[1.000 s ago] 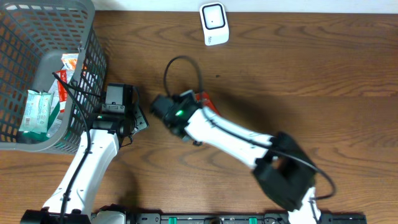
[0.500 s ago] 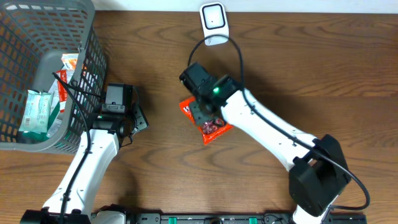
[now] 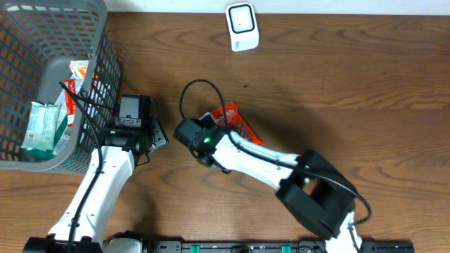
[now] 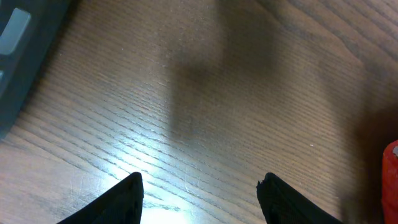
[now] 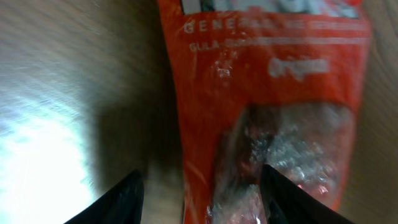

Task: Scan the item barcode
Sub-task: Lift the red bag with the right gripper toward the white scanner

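Brown wood grain of the table lies under both my arms. Nearest me, my left fingers stand wide apart over bare wood and hold nothing.

My right fingers are spread too and grip nothing. They hang just over the red plastic snack packet, the item to scan. In the right wrist view the packet fills the picture from 12 round to 5 o'clock. White lettering runs across its upper part, and lower down there is a clear window whose contents are too blurred to name. One finger sits off the packet's left edge and the other over the window. I cannot tell whether either touches the film.

From overhead, the packet lies flat on the table near its middle, poking out at 2 o'clock from my right wrist. My left fingers are near it, at 9 o'clock.

Farther out at 10 o'clock stands the grey plastic mesh basket. Inside it are pale green packets and a red-and-white packet.

Farthest of all, at 12 o'clock by the table's rear edge, sits the white box-shaped barcode scanner, well apart from the snack packet.
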Tool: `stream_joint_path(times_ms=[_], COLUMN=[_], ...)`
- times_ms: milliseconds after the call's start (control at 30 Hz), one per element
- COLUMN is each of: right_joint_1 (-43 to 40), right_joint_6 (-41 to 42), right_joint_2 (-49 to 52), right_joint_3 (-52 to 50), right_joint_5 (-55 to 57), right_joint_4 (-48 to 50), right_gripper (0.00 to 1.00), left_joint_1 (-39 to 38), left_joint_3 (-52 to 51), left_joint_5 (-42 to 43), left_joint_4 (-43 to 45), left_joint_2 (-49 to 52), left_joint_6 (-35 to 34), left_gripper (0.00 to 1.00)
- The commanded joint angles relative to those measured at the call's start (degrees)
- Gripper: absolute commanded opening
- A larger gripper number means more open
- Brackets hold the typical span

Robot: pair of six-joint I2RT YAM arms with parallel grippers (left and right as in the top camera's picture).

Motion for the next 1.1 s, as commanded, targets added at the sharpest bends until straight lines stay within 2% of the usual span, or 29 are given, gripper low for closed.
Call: stream_joint_path(times_ms=[0,233,333,533,667,800,867,967,1067], right_joint_1=[0.3,0.4,0.3,0.2,0.0,-1.1,-1.8,-3.2,-4.5], right_joint_6=[-0.4,-0.3,0.3,0.2,0.2,0.2,0.2,0.2,0.0], right_joint_2=[3.3,5.7,5.7,4.1,1.2,-0.7,-0.8,-0.6,-0.6], right_joint_3=[-0.3,-0.3,-0.3,1.6,5.6,6.7,6.6,4.6,2.3], right_joint_5=[5.2,-1.9,-0.2,5.3,5.2,4.4,2.3,-1.6,-1.0], right_joint_4=[0.8,0.8,0.5,-0.7,-3.9,-6.3,-7.2,-7.1,-5.8], right_gripper=[0.56,0.49,0.55,0.54,0.60,0.77,0.81,0.82,0.81], left_joint_1=[0.3,0.3,0.3,0.3,0.3,0.3,0.3,0.3,0.3], left_joint_3=[-0.5,-0.5,-0.5,-0.5,-0.5,-0.5,-0.5,-0.5,-0.5], left_joint_5=[-0.1,-0.1,-0.1,-0.1,-0.1,-0.1,-0.1,-0.1,-0.1], left_joint_4=[-0.1,-0.1,-0.1,-0.1,-0.1,-0.1,-0.1,-0.1,-0.2], left_joint_2=[0.6,0.6,0.6,0.6,0.6,0.6,0.6,0.6,0.6], left_joint_6=[0.3,0.3,0.3,0.3,0.3,0.3,0.3,0.3,0.3], left_gripper=[0.61,0.62,0.61,0.61,0.62,0.62,0.62,0.62,0.62])
